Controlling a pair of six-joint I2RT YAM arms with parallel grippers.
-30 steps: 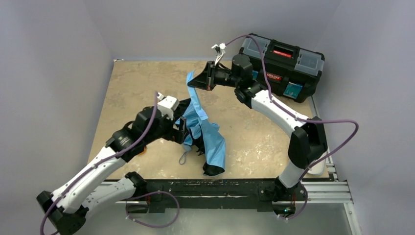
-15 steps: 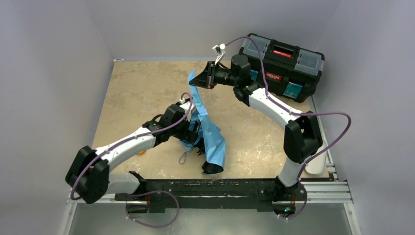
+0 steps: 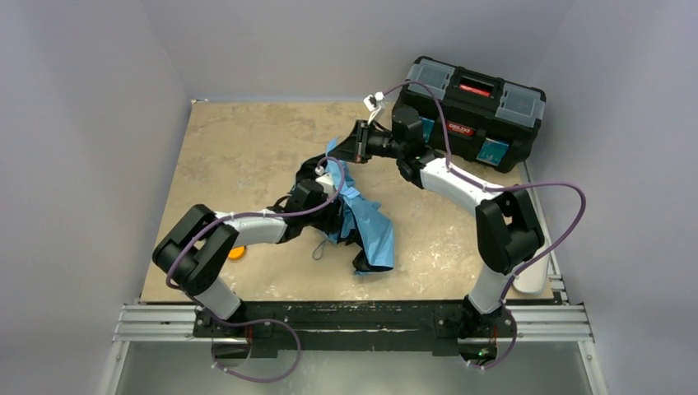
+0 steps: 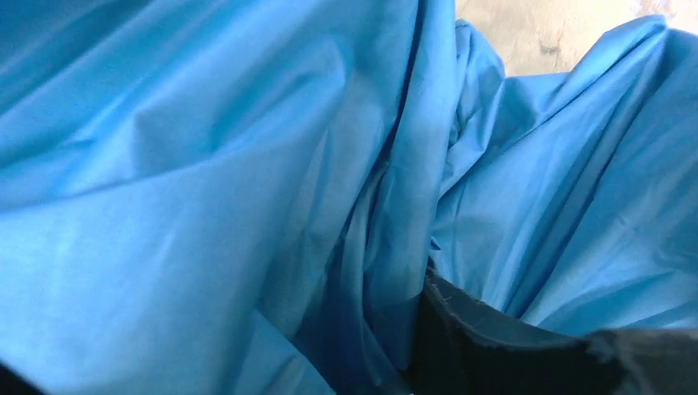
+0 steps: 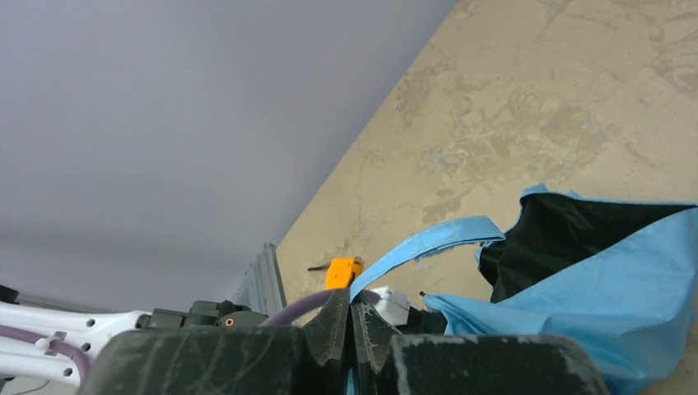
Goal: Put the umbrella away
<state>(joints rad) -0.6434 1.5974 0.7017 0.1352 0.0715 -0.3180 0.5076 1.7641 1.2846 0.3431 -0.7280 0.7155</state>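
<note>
The umbrella point(image 3: 369, 226) lies half collapsed in the middle of the table, light blue outside point(image 5: 609, 280) and black inside point(image 5: 576, 230). My right gripper point(image 3: 357, 147) hangs above its far end, shut point(image 5: 352, 306) on a narrow light-blue strip point(image 5: 428, 242) of the umbrella and holding it up. My left gripper point(image 3: 332, 216) is pushed low into the folds from the left. Its wrist view is filled with blue fabric point(image 4: 247, 189), and only one black finger point(image 4: 494, 350) shows at the bottom right. Its jaws are half open and closing.
A black toolbox point(image 3: 475, 102) with its lid shut stands at the back right, just behind the right arm. A small orange tape measure point(image 3: 237, 253) point(image 5: 343, 270) lies by the left arm's elbow. A pale oblong object point(image 3: 535, 278) sits at the table's right edge.
The left arm has swung forward and down, burying its gripper in the umbrella's fabric. The right gripper has dropped lower and slightly right with the strip. The umbrella has shifted a little to the right.
</note>
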